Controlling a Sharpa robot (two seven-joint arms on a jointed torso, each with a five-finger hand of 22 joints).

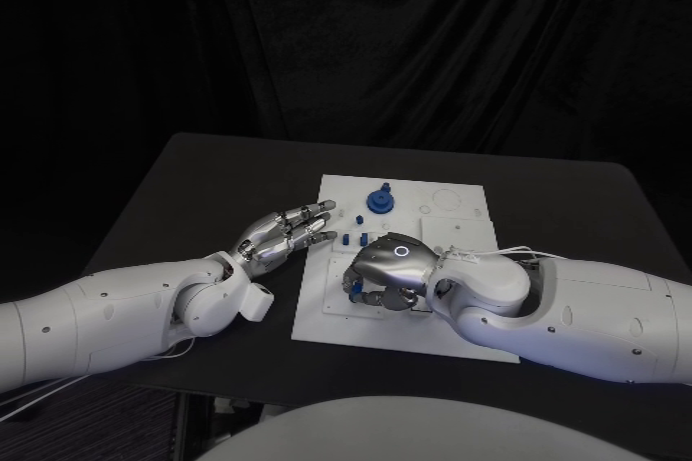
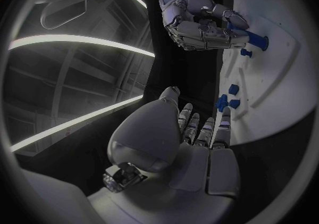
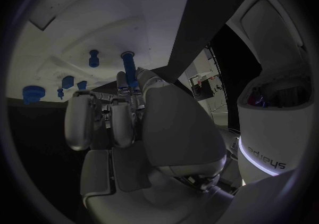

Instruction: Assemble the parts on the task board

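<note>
The black surface [image 1: 188, 181] carries the white task board [image 1: 433, 216] at its middle. The right hand [image 1: 387, 271] rests over the near part of the board, fingers curled downward; in the wrist views these fingers [image 2: 219, 32] close around a long blue peg [image 3: 130, 69] whose far end meets the board. The left hand [image 1: 283, 233] lies at the board's left edge with fingers [image 2: 202, 128] extended, slightly apart and holding nothing, the tips reaching just onto the white plate. A larger blue part with a round base [image 1: 379, 200] stands upright on the far half of the board. Several small blue parts [image 1: 358, 219] lie just beyond the left fingertips, between the two hands.
</note>
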